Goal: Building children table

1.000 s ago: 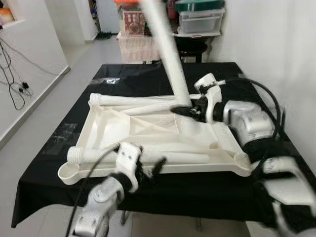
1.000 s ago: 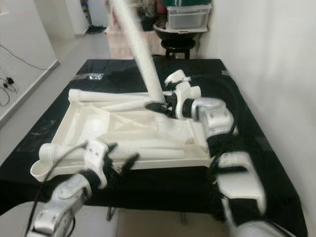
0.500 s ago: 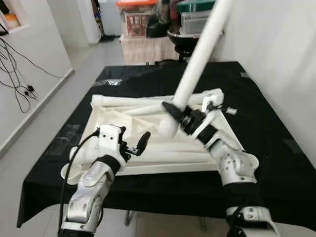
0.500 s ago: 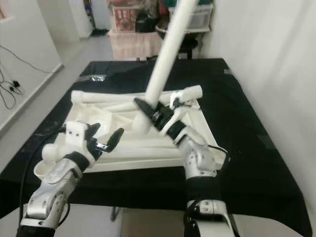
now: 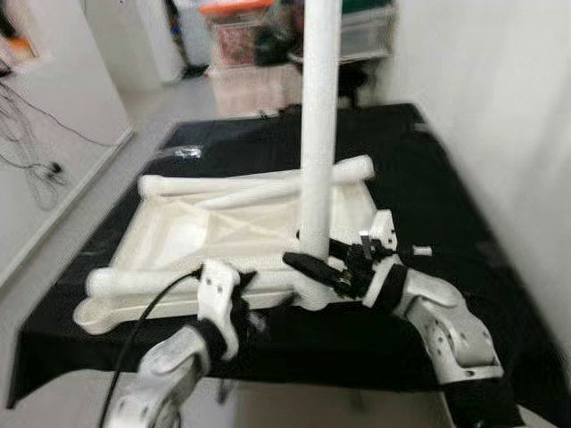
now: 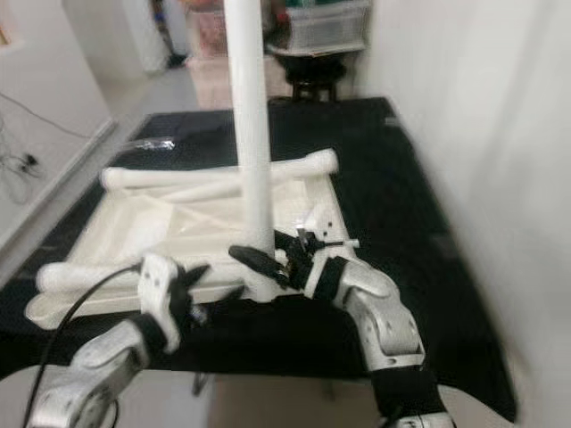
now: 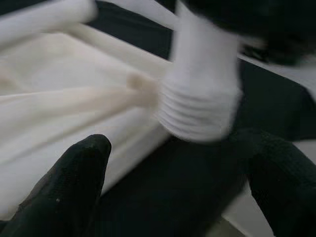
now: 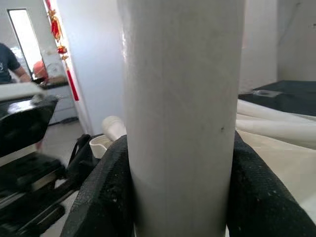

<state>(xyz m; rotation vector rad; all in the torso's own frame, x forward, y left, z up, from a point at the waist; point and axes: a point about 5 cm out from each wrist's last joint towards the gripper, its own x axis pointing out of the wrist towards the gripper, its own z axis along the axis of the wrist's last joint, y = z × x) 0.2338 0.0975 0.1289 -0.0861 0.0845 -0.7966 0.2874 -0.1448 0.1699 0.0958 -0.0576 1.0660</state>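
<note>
Leg-fitting step: my right gripper (image 5: pixel 314 267) is clamped on the white table leg (image 5: pixel 319 134), upright w/ its base at the near-right corner of the upturned tabletop (image 5: pixel 178 245), left gripper (image 5: pixel 259 308) spread just beside; next, I'd judge, seat & twist the leg in.

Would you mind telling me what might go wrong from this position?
The right gripper clamps the tall white leg only near its base, so it may tip. The upturned tabletop lies near the black table's edge and could slide off. The left gripper's fingers are open, steadying nothing.
</note>
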